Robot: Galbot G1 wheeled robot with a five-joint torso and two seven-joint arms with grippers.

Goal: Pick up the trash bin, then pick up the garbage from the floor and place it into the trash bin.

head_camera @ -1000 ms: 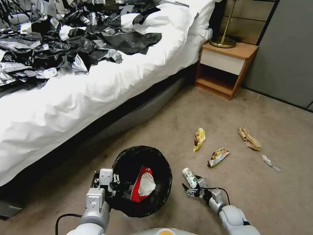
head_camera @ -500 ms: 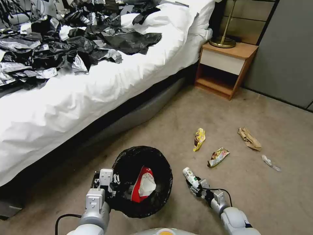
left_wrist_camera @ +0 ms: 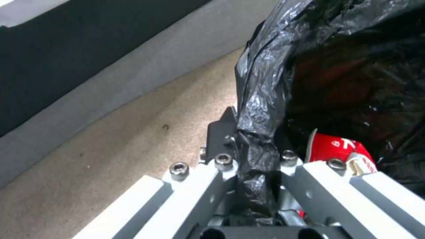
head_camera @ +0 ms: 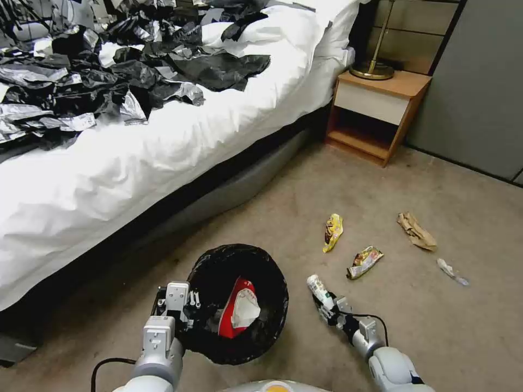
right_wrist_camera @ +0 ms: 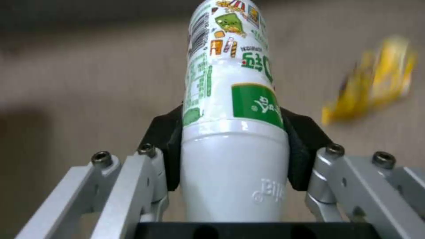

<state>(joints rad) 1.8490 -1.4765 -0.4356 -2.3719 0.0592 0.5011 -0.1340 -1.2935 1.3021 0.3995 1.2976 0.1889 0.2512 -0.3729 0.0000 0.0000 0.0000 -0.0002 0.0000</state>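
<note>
We note the left gripper [head_camera: 192, 306] clamped on the black-bagged rim of the trash bin [head_camera: 238, 302], jaws pinching a fold of liner, seen close in the left wrist view [left_wrist_camera: 254, 159]. A red-white wrapper [head_camera: 239, 308] lies inside; its white lettering is cut off, unreadable. Right gripper [head_camera: 326, 305] holds the small white bottle [head_camera: 319, 291], jaws closed on its body just right of the bin; in the right wrist view the bottle [right_wrist_camera: 232, 109] shows a green label, barcode and cartoon print, script we cannot read. On open carpet beyond: yellow wrapper [head_camera: 333, 232], foil wrapper [head_camera: 364, 262], brown paper [head_camera: 416, 231], white tissue [head_camera: 451, 271], well apart. Bed [head_camera: 163, 141] edge borders the left.
</note>
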